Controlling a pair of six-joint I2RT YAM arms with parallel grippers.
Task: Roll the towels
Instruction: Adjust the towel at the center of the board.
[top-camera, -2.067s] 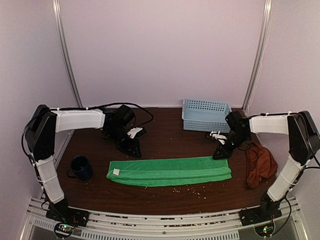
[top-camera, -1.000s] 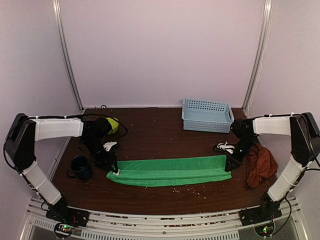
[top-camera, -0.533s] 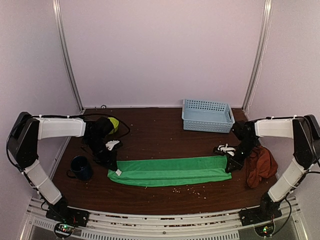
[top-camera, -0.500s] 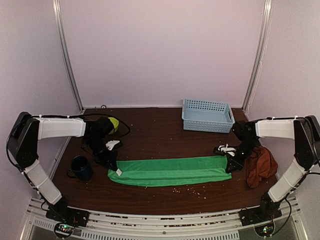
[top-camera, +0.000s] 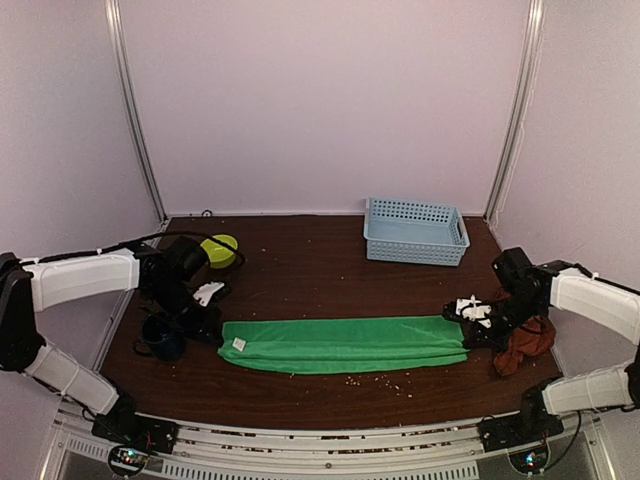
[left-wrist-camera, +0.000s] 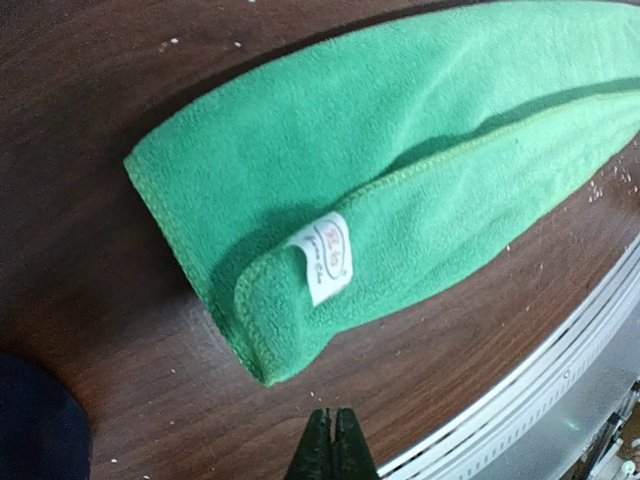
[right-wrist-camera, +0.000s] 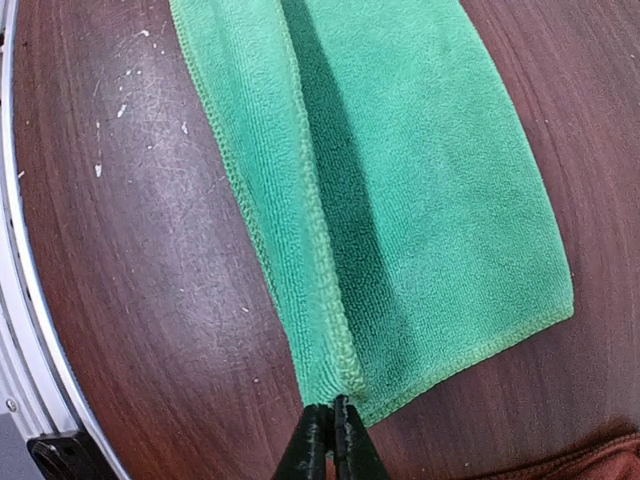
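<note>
A: Left wrist view: how does the left gripper (left-wrist-camera: 331, 445) stand?
B: Its fingers are pressed together on nothing. The green towel (left-wrist-camera: 380, 190) lies flat just ahead of the tips, with a strip of bare table (left-wrist-camera: 120, 330) between them. Its white label (left-wrist-camera: 326, 258) faces up.
A: And the right gripper (right-wrist-camera: 335, 425)?
B: Also closed, with the tips right at the towel's nearest hem, where the folded ridge ends. They seem to nip it.
A: The other towel?
B: The rust towel (right-wrist-camera: 600, 455) sits crumpled just to the right of those fingers, apart from the green one.
</note>
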